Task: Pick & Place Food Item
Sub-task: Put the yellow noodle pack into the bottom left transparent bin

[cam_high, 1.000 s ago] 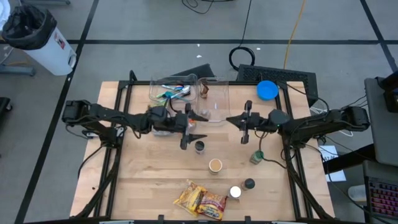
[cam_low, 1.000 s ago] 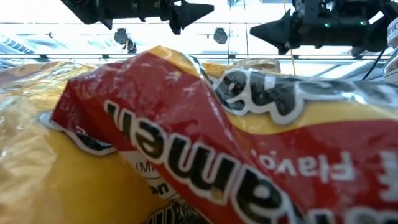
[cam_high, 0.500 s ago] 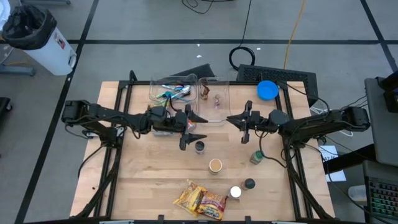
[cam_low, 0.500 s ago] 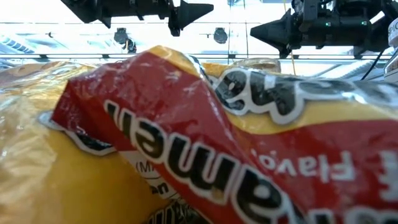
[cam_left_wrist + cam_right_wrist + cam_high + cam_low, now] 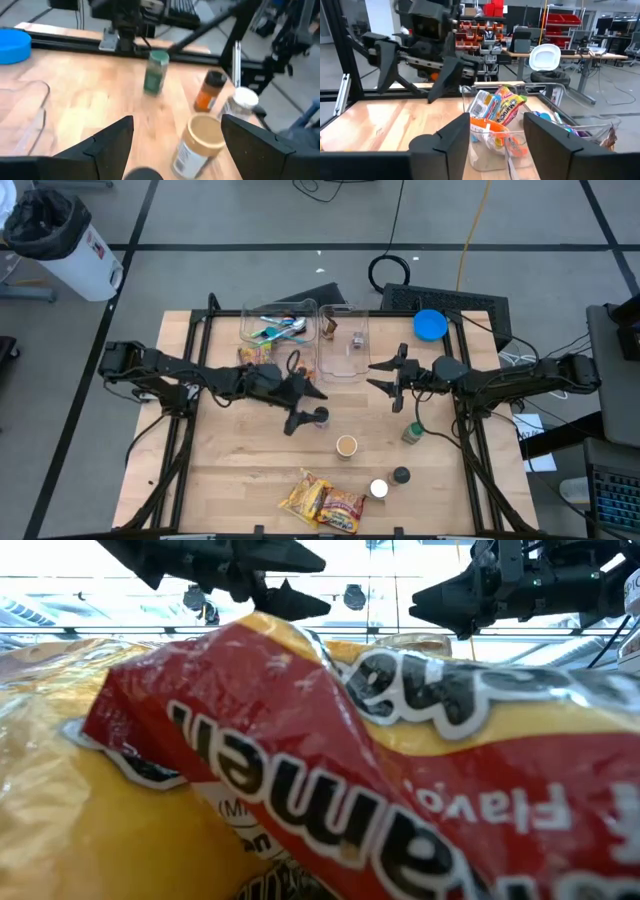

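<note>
Now the left gripper (image 5: 303, 407), fingers spread and empty, is hovering just above the dark-lidded jar (image 5: 321, 416); it should be centring, then descending squarely. Right gripper (image 5: 388, 375) is parting beside the clear bin (image 5: 343, 370).

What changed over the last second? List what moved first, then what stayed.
The left gripper swung from the bins toward the dark-lidded jar, jaws open around nothing. The right gripper opened from shut and now holds nothing; a small item now lies farther along the right clear bin. The other jars and the ramen packets stayed put.
</note>
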Motion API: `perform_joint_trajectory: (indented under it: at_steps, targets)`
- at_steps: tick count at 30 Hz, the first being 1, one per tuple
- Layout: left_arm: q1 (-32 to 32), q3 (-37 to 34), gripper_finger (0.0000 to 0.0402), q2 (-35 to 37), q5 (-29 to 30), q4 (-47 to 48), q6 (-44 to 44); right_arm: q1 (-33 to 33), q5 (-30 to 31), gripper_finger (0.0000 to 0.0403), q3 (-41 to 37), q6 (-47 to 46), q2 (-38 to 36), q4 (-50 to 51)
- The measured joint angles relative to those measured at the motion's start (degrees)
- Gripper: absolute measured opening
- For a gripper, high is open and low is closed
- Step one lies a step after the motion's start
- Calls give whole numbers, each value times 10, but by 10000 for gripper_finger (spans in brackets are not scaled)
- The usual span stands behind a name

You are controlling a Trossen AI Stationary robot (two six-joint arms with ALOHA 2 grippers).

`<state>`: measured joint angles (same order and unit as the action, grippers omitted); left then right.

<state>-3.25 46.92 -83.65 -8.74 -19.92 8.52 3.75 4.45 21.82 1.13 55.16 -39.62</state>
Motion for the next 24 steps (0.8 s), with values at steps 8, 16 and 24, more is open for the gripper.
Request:
perform_joint_trajectory:
  at_steps: [8,16,24]
  targets:
    - [-32,0,308,-38,76,22,-34,0,0,201,0,7,1,0]
    - [-32,0,308,-73,78,39,-42,0,0,210,0,0,1,1]
    - [-32,1,308,-90,86,31,-39,0,0,212,0,0,1,10]
